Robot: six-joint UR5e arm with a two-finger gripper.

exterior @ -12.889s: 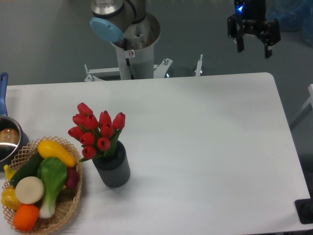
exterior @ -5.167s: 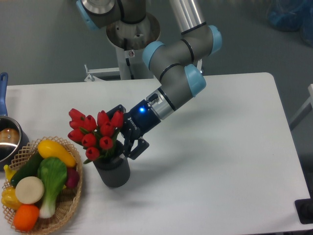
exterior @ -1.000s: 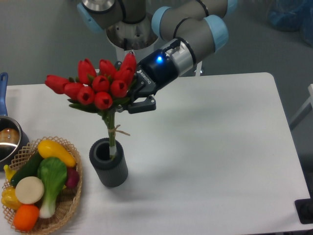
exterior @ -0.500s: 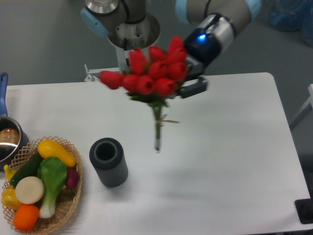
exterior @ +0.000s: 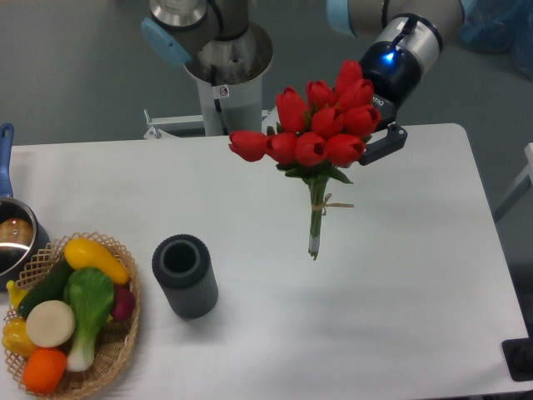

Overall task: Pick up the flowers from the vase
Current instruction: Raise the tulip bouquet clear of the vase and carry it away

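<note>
— Where's the bunch of red tulips with green stems tied in twine (exterior: 321, 137)?
— In the air above the white table (exterior: 400, 275), toward its far edge, stems hanging down, well apart from the dark grey ribbed cylinder vase (exterior: 185, 276) near the left edge.
— And the black two-finger gripper (exterior: 372, 137)?
— Clamped on the bunch just under the blooms. White lettering on its body is too small to read.
— Anything else?
— A wicker basket of vegetables (exterior: 71, 312) at the near left corner.
</note>
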